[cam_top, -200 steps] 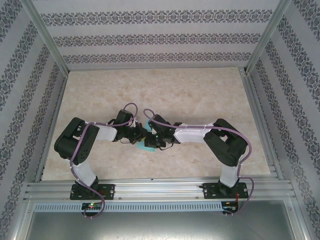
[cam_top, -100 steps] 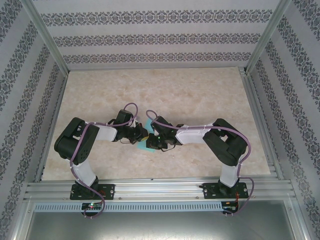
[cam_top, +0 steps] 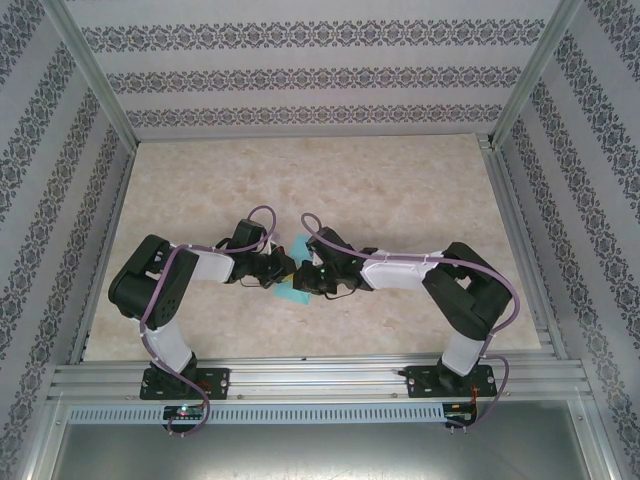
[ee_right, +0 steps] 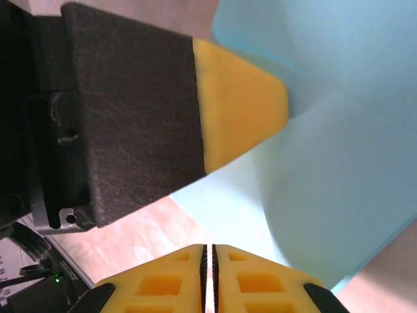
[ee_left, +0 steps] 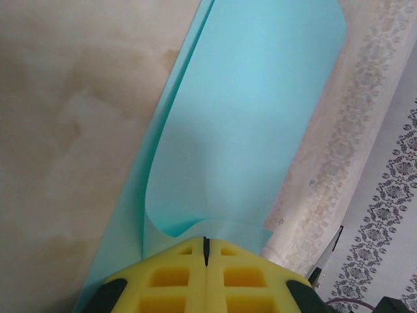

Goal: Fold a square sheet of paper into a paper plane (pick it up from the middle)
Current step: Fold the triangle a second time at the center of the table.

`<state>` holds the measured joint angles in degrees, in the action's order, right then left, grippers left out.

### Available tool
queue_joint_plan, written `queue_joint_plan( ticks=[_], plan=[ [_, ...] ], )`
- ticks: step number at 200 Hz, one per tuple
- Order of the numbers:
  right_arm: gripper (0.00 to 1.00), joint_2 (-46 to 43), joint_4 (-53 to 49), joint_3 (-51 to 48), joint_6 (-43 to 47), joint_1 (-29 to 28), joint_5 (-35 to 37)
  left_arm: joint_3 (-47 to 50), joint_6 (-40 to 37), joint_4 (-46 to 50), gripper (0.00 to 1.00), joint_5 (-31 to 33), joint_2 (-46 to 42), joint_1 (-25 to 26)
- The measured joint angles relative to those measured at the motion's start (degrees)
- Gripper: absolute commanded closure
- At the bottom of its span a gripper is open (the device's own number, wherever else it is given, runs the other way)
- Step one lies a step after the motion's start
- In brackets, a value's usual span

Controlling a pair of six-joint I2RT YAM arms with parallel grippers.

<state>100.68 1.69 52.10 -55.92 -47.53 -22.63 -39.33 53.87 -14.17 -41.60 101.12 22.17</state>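
My left fingers (ee_left: 172, 277) are pressed together, clamped on an edge of the thin turquoise-cyan square sheet of paper (ee_left: 247, 130). It bends in a loose curl over the beige marbled counter (ee_left: 65, 130), between my two arms. My right fingers (ee_right: 254, 280) sit all but together against the sheet; whether they pinch it I cannot tell.

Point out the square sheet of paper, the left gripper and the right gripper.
square sheet of paper (ee_left: 247, 130), left wrist view, middle of the curled-up flap.
left gripper (ee_left: 205, 241), left wrist view, seam between its yellow fingers' tips.
right gripper (ee_right: 208, 249), right wrist view, seam between its yellow fingers' tips.
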Motion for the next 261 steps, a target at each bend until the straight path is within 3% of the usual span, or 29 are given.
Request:
queue_joint_plan(
  ticks=[103,187,261],
  plan=[
    [0.87,3.2,9.9,-6.2,-5.5,0.3,-2.4,0.0,-1.0,0.3,1.00,0.0,0.0,0.0],
    [0.89,0.6,4.3,-4.6,-4.2,0.2,-2.7,0.0,-1.0,0.4,1.00,0.2,-0.2,0.1],
    [0.94,2.3,6.6,-5.8,-5.1,-1.5,-2.7,0.0,-1.2,0.9,1.00,0.3,-0.3,0.2]
  ],
)
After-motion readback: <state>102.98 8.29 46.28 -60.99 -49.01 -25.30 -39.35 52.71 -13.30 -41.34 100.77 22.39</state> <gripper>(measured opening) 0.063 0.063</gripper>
